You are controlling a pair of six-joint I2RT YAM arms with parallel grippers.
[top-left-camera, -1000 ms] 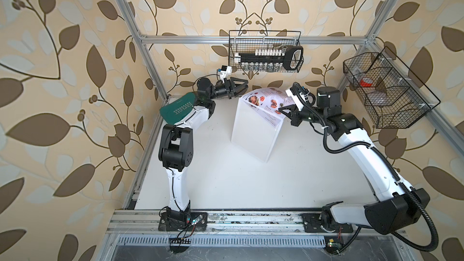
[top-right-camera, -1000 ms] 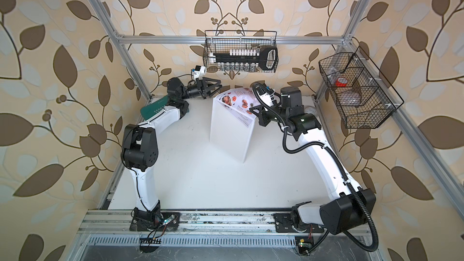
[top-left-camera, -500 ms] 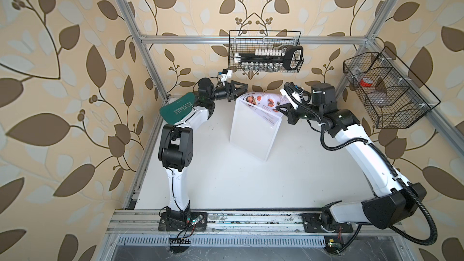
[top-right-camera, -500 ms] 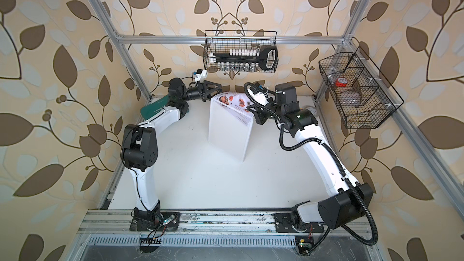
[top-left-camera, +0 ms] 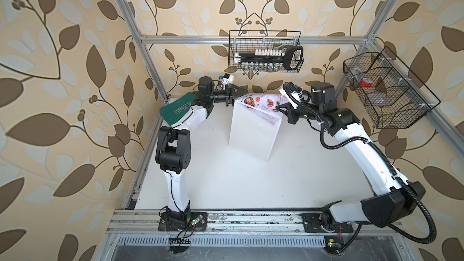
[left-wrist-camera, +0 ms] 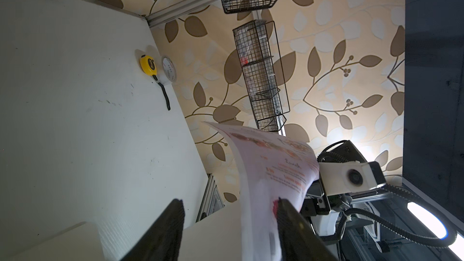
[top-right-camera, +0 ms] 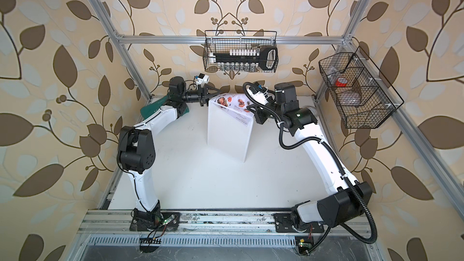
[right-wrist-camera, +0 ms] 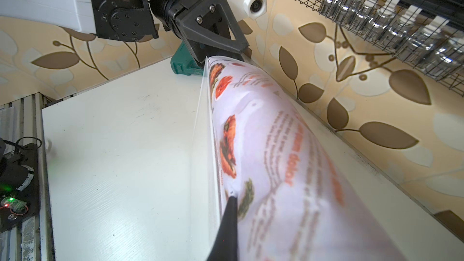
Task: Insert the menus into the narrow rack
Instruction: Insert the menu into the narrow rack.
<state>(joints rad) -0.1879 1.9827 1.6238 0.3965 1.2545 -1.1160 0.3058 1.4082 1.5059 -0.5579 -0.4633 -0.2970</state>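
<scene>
On the white bench (top-left-camera: pixel 251 187) the narrow rack (top-left-camera: pixel 251 134) is stood upright, just above the middle of the frame. The menu (top-left-camera: pixel 261 104) is found at the top of the rack, in the upper middle of the frame. It is not yet pushed down inside. One edge of it is laid along the rack's top edge, and the rest is bent over in a curve toward the right of the frame. Whether that edge is already in the slot cannot be told. The right hand (top-left-camera: pixel 279 108) is closed on the menu at the sheet's right side. The left hand (top-left-camera: pixel 238 95) is held at the rack's upper left corner with its fingers (left-wrist-camera: pixel 291 222) spread apart. In the left wrist view the rack top and the menu are seen between them, and nothing is squeezed. The job is judged to be about half done: the menu is lifted and brought to the rack, but it is yet to be slid all the way down and let go.
</scene>
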